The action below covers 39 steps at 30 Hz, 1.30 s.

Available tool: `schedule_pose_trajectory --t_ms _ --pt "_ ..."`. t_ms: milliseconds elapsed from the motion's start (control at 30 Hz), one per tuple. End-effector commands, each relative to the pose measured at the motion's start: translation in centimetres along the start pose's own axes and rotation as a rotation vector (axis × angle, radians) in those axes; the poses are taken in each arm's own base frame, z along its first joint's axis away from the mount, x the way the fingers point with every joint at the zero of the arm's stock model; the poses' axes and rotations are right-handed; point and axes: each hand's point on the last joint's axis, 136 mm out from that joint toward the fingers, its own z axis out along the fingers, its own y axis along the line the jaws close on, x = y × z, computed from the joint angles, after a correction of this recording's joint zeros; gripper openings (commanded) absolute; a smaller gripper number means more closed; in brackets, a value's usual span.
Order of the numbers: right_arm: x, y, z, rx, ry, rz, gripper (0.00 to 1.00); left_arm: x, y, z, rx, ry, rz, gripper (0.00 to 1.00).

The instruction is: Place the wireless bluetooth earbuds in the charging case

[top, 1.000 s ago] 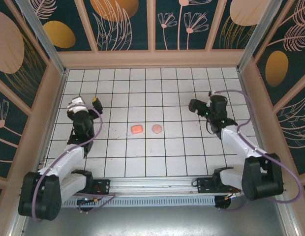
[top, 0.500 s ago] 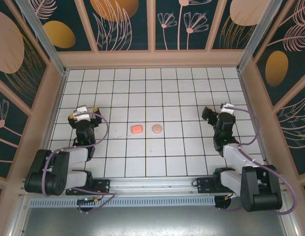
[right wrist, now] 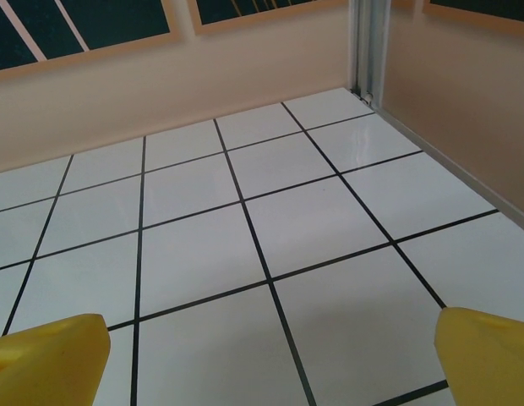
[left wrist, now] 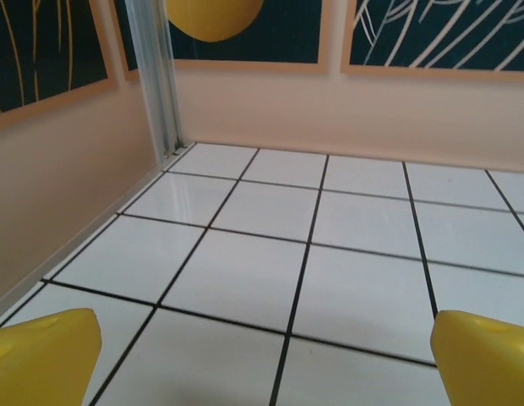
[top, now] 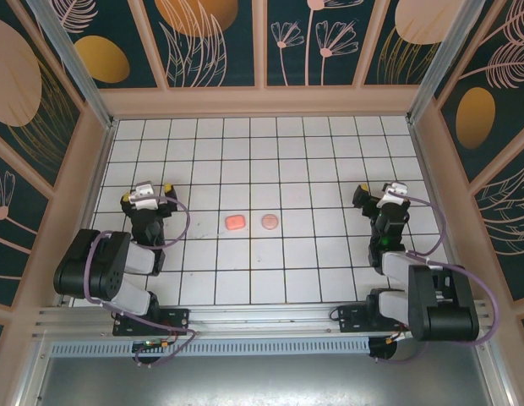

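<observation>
Both hands are seen spread wide and empty: the left hand (left wrist: 264, 326) is aimed at the far left corner, the right hand (right wrist: 266, 326) at the far right. The salmon block (top: 236, 222), taken for the charging case, is laid mid-way on the bench (top: 296, 161), long axis crosswise, a pale pink disc (top: 269, 222) just beside it. The left hand is judged nearer. The earbuds are too small to be told.
</observation>
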Motion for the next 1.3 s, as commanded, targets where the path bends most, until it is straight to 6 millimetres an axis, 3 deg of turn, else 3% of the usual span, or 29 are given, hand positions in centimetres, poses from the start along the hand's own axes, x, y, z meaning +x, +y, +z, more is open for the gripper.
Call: schedule_pose_trajectory --t_ms 0,133,333,667,1267 --pt "-1.9 0.6 0.2 -0.042 -0.102 -0.006 0.99 -0.9 0.0 0.9 0.010 -0.011 -0.027 0.99" --pt "-2.0 1.6 1.2 -0.089 -0.108 -0.022 0.99 -0.9 0.1 1.2 0.014 -0.009 -0.034 0.99" --pt "0.2 2.3 3.2 -0.131 -0.055 -0.048 0.99 -0.9 0.1 1.2 0.016 -0.006 -0.037 0.99" --pt "0.3 1.7 3.3 -0.123 -0.044 -0.034 0.99 -0.8 0.2 1.2 0.016 -0.004 -0.037 0.99" --pt "0.5 2.6 3.2 -0.165 -0.036 -0.053 0.99 -0.8 0.1 1.2 0.017 -0.003 -0.036 0.99"
